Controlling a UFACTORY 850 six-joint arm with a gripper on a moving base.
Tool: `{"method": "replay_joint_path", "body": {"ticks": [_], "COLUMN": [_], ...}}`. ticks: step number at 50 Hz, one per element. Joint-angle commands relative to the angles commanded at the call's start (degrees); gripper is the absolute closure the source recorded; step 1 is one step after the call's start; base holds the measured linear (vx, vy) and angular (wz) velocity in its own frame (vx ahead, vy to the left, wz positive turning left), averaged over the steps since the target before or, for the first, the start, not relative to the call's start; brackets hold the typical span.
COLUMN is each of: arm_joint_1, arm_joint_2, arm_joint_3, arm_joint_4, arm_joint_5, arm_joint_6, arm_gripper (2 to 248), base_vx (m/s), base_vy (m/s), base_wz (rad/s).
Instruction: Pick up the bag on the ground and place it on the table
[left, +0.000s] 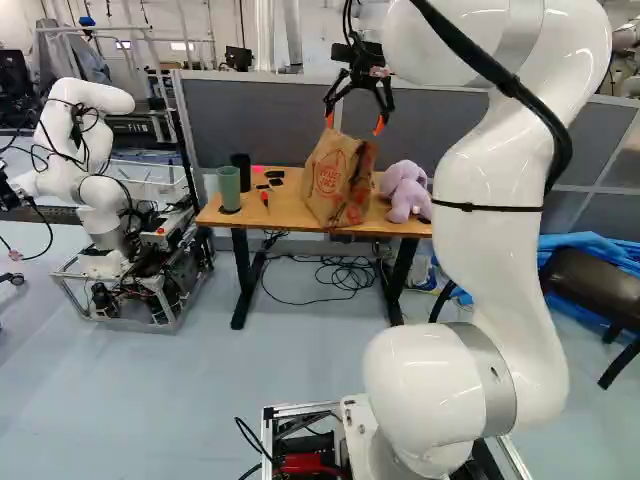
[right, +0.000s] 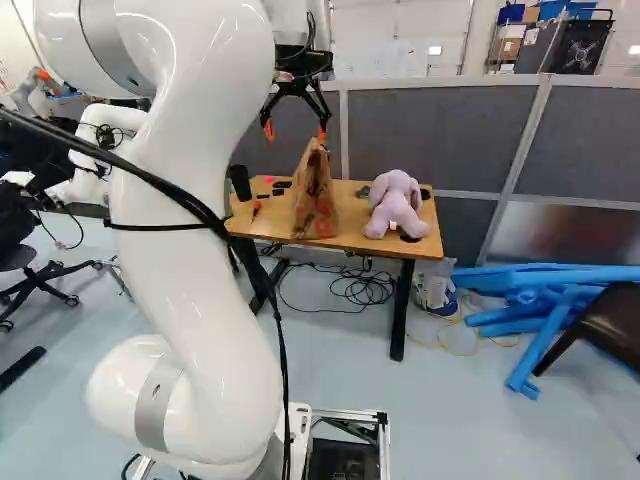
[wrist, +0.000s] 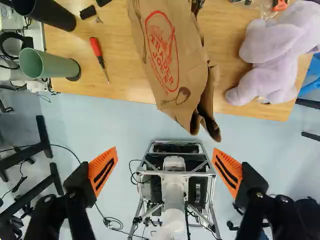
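The bag (wrist: 170, 60) stands on the table (wrist: 117, 80) near its front edge, bare wood separating it from screwdriver (wrist: 96, 48) and stuffed toy (wrist: 275, 65) either side; gripper (left: 354, 122) above bag height, fingers wide apart, gripping nothing.

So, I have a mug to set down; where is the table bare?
Along its near edge, the table is bare between the red-handled screwdriver and the paper bag, and between the bag and the purple plush toy. It is crowded at the end with the green cup and black cup.
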Motion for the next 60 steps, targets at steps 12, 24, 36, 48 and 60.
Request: {"method": "replay_joint_path", "body": {"ticks": [12, 24, 36, 48, 60], "arm_joint_1": [0.0, 0.0, 0.0, 0.0, 0.0], "arm_joint_2": [0.0, 0.0, 0.0, 0.0, 0.0], "arm_joint_3": [0.0, 0.0, 0.0, 0.0, 0.0], "arm_joint_4": [0.0, 0.0, 0.0, 0.0, 0.0], "arm_joint_5": [0.0, 0.0, 0.0, 0.0, 0.0], "arm_joint_6": [0.0, 0.0, 0.0, 0.0, 0.0], "arm_gripper": [3, 3, 3, 3, 3], "base_vx": [-0.131, -0.153, -0.156, -0.061, 0.004], "base_vy": [0.001, 0.003, 0.004, 0.0, -0.001], "base_wz": [0.016, 0.021, 0.025, 0.009, -0.002]}}
